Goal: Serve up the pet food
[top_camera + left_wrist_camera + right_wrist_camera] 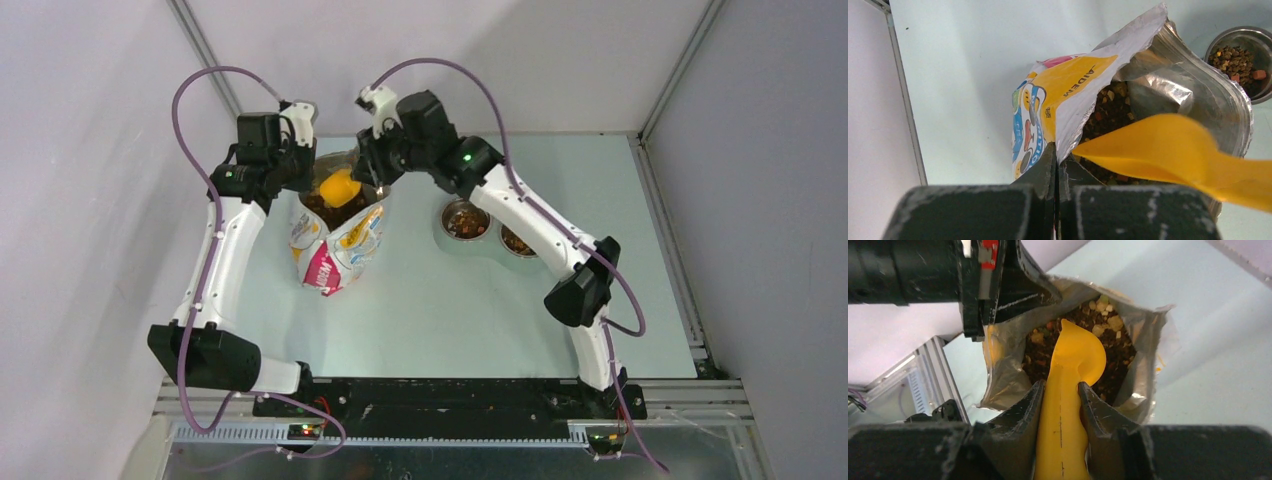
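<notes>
In the top view the bag (338,245) stands open at about 11 o'clock on the tabletop (430,310). The left hand (300,165) meets its rim from 10 o'clock and the right hand (372,172) comes in from 1 o'clock. The yellow scoop (340,187) sits in the bag's mouth. Two bowls (446,222) stand near the bag at its 3 o'clock, and both have kibble (466,221) in them.

In the left wrist view the left hand is pinched tight on the bag's rim, holding the mouth open. More kibble lies inside the bag. The scoop crosses over it from 4 o'clock, and one of the bowls shows at 1 o'clock beyond the foil.

In the right wrist view the right hand is closed narrow on the scoop's handle. The cup points toward 12 o'clock above the kibble in the bag. Whether it touches the kibble or carries any cannot be told.

The step in hand looks like loading the scoop from the bag. The next move likely calls for digging the cup in and levelling it. It would then need lifting clear of the foil rim and carrying toward the bowls without tipping, while the left hand steadies the bag.
</notes>
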Action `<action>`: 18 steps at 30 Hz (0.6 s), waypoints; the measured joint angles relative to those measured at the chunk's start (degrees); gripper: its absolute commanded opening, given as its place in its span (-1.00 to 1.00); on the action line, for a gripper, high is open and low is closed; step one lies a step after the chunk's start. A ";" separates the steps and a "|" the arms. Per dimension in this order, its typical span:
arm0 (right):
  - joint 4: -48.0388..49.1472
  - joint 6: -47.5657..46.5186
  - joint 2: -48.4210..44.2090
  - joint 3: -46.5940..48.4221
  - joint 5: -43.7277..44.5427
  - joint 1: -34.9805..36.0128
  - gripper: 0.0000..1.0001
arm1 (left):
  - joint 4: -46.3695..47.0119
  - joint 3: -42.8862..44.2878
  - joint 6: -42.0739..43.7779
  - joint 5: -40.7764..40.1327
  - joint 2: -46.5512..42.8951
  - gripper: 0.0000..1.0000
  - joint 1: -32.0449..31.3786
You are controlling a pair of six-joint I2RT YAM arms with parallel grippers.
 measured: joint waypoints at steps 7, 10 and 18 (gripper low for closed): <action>-2.69 2.99 1.11 -0.20 12.55 3.69 -1.00 | 0.79 -0.66 -1.36 0.26 -0.31 -1.00 0.07; -3.87 4.70 1.36 -0.11 17.25 3.74 -1.00 | 0.90 -0.76 -1.57 0.52 -0.42 -1.00 0.09; -4.63 4.81 7.89 4.76 22.67 5.62 -1.00 | 2.45 -3.04 -2.36 0.59 -2.21 -1.00 0.09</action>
